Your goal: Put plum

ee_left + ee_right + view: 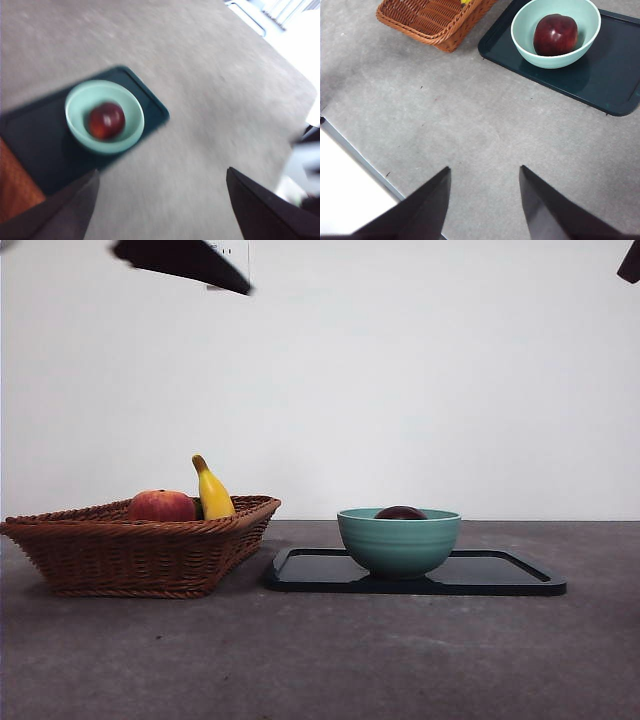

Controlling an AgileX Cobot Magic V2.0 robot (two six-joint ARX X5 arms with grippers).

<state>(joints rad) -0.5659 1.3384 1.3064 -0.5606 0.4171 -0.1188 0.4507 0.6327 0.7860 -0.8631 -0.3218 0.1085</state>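
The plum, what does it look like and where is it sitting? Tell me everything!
The plum is round, smooth and shiny, dark maroon-red with a bright glint on its skin and a small dimple on top. It looks whole, with no cuts or bruises showing. It sits alone inside the mint-green bowl, resting on the bowl's bottom. From the front view only its dark top peeks above the rim. The bowl stands on a dark tray. No gripper touches the plum.

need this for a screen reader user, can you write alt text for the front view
A dark maroon plum lies in a green bowl on a black tray. Beside it a wicker basket holds a red fruit and a banana. A black arm shows at the top.
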